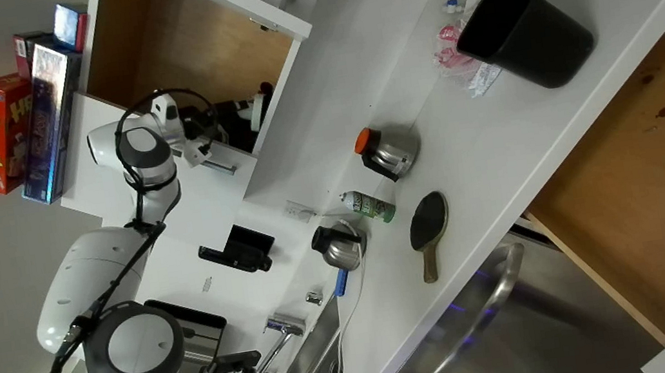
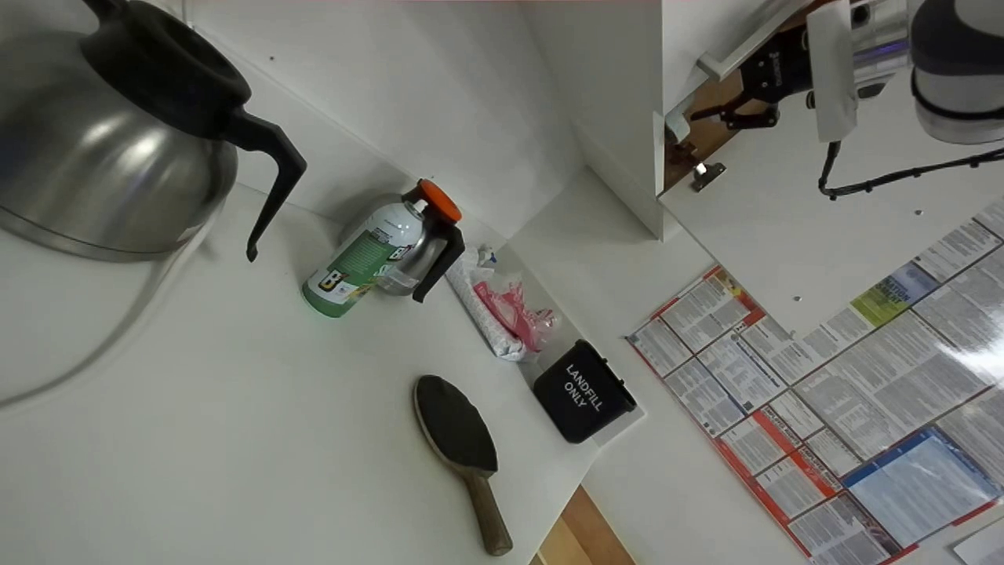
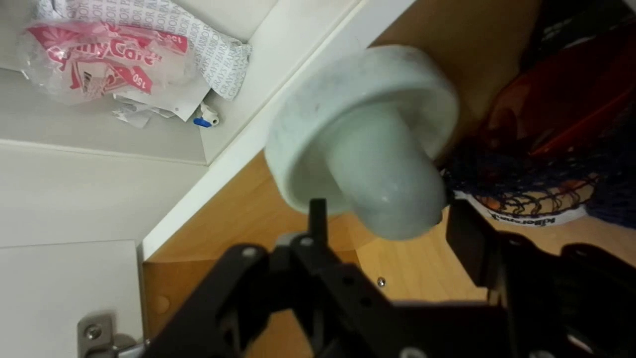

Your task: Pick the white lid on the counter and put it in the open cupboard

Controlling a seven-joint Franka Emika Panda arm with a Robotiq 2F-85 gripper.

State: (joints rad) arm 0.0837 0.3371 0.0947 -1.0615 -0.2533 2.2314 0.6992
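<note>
wood-lined open cupboard (image 1: 208, 41), white lid (image 3: 365, 134) inside, just ahead of the hand (image 3: 387, 214), fingers (image 3: 318, 219) parted

You have a long white tabletop (image 1: 471, 154) with a spray can (image 1: 369, 206) upright on it, between an orange-topped jug (image 1: 398, 150) and a black-topped jug (image 1: 342, 251). In front of the can, nearer the tabletop's front edge, you see a paddle (image 1: 429, 225) lying flat. Well apart from the can, past the orange-topped jug, stands a black bin (image 1: 530, 38), with a plastic bag (image 1: 451, 58) and printed paper (image 3: 218, 57) lying beside it.
</note>
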